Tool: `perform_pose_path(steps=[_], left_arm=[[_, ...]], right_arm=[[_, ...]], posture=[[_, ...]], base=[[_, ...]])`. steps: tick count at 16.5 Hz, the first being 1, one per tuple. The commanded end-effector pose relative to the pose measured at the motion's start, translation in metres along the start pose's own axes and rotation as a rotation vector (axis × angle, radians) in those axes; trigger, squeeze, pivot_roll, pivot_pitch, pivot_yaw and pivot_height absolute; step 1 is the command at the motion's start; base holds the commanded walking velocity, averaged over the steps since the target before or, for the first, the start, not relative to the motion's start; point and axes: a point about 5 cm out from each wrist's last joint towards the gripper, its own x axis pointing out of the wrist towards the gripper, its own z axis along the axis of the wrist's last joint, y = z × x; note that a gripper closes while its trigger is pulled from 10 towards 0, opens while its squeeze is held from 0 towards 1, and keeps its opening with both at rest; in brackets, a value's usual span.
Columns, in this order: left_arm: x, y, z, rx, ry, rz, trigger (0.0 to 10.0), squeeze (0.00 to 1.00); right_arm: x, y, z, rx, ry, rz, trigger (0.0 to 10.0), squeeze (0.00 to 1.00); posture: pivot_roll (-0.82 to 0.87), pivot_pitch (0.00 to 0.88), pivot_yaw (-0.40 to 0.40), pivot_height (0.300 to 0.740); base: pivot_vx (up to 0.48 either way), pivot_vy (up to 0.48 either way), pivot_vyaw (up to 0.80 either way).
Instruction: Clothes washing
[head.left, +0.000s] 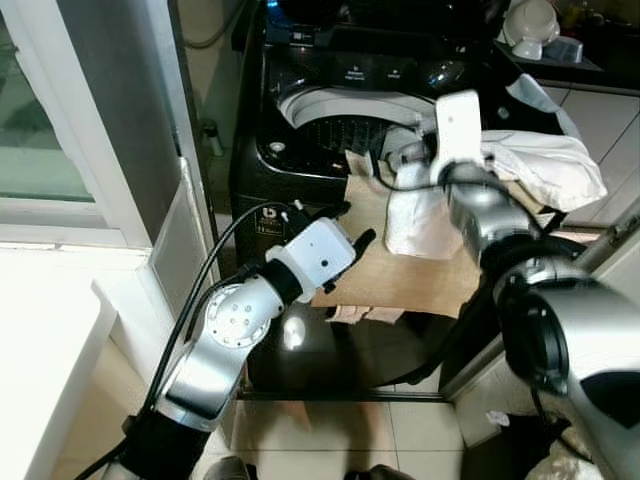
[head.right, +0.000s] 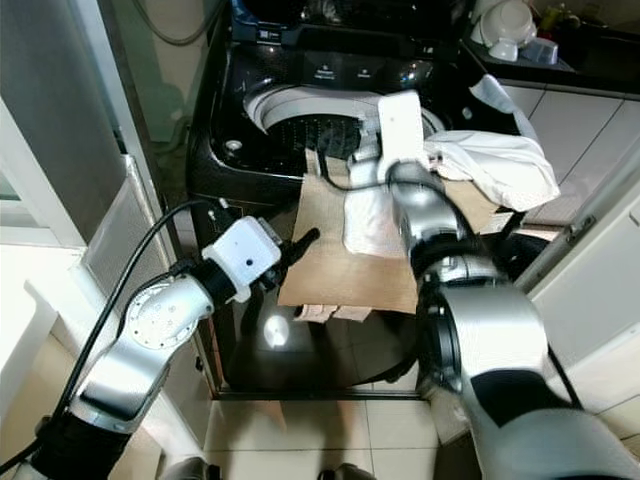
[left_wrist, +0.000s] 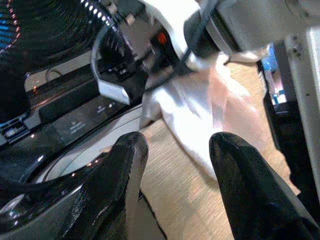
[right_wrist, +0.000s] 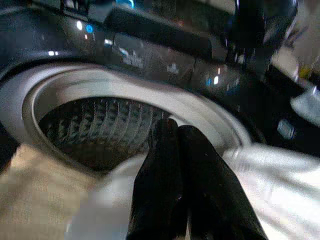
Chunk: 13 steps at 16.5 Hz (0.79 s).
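The right pincer (right_wrist: 180, 165) is clenched, fingers pressed together on a white garment (head.left: 535, 160) at the rim of the black top-loading washing machine (head.left: 300, 170). Its ribbed drum (right_wrist: 100, 130) looks empty. A tan board lies at the machine's front edge, the white garment partly on it. The left pincer (left_wrist: 175, 170), fingers spread and released, hovers just beside the tan board's lower corner, arm bent upward. Below lies a tiled floor (head.left: 330, 440); a white window frame (head.left: 70, 210) stands to the left.

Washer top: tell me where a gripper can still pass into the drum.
The drum mouth is open on its left and rear, bordered by the grey rim and control panel. The front right is crowded: tan board, white garment, right gripper.
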Motion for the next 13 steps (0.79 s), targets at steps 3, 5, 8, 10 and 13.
perform_pose_path(steps=[3,5,8,10,13], left_arm=[[-0.002,0.002,0.001,0.018,0.009,0.029,10.0,0.0],[-0.001,0.003,0.001,0.02,0.01,0.035,10.0,0.0],[0.002,0.003,0.003,0.025,0.0,0.033,10.0,0.0],[0.003,0.002,0.004,0.025,-0.008,0.025,10.0,0.0],[0.006,0.0,0.005,0.026,-0.017,0.008,10.0,0.0]], right_arm=[[0.006,-0.007,0.031,-0.019,-0.047,-0.03,0.0,0.0],[0.006,-0.005,0.034,-0.018,-0.073,-0.033,0.0,0.0],[0.004,-0.007,0.025,0.136,-0.081,-0.061,10.0,0.0],[0.0,0.0,0.009,0.19,-0.094,-0.064,10.0,0.0],[-0.008,0.003,-0.024,0.219,-0.001,-0.083,10.0,0.0]], posture=[[0.14,0.0,-0.146,0.74],[0.13,0.0,-0.143,0.74],[0.11,0.0,-0.137,0.74],[0.09,0.0,-0.124,0.74],[0.06,0.0,-0.104,0.74]], base=[[0.0,0.0,0.0],[0.0,0.0,0.0],[0.0,0.0,0.0],[0.0,0.0,0.0],[0.0,0.0,0.0]])
